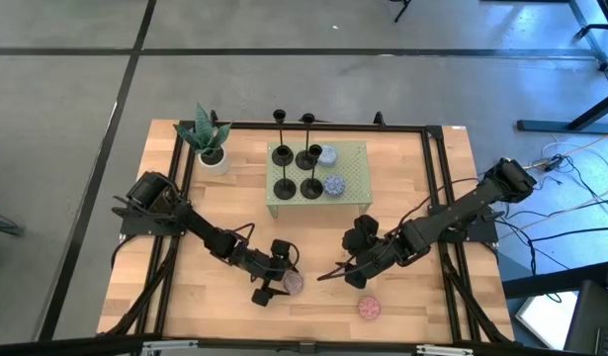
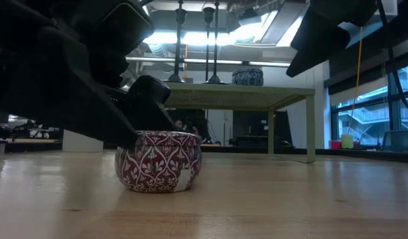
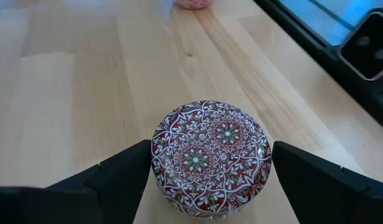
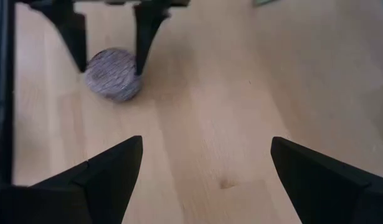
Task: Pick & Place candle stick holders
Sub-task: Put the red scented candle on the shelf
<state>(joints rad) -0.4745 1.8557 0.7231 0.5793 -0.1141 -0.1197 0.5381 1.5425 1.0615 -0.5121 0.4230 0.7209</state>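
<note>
Four holders (image 1: 296, 168) stand on the green stand (image 1: 355, 158); left hand (image 1: 274, 282) spread around a tin (image 3: 210, 158); right hand (image 1: 335, 274) spread, empty.

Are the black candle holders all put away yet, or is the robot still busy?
Four black candle holders stand on or just behind the green stand, so that part looks done. Right now the left claw is open around a red patterned tin, a finger against each side. The right claw is open over bare wood. A pink puck lies near the table's front edge.
</note>
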